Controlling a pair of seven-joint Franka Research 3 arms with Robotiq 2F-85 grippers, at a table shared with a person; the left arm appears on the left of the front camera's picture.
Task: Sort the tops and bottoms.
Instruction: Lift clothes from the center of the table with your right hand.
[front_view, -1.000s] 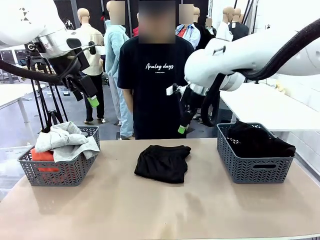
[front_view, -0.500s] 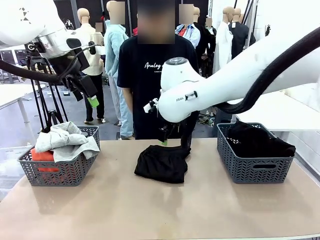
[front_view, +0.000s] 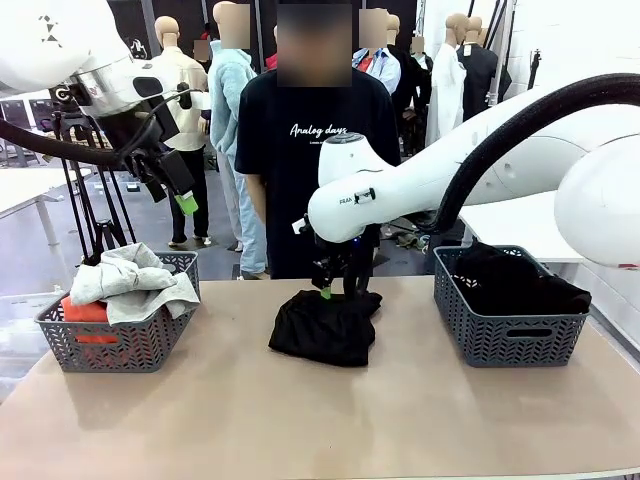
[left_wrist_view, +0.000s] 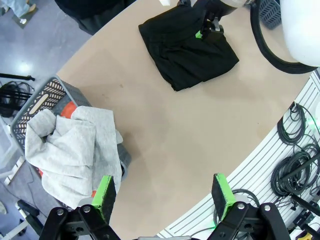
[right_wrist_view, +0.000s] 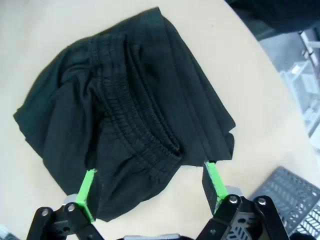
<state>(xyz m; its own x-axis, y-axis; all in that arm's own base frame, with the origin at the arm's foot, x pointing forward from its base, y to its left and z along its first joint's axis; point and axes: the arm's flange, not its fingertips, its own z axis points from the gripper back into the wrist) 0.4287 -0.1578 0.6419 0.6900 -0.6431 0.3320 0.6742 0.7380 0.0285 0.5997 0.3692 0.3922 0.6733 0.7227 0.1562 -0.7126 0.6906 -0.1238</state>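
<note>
Having swung in from the right, the right gripper is hovering, fingers spread, over the black shorts lying mid-table, needing to descend and pinch them.

My table has a tan top with a straight near edge. Folded black bottoms lie mid-table, towards the far side. A grey basket sits at my left end, holding the grey top and orange top. Another grey basket sits at my right end with black fabric inside.
</note>
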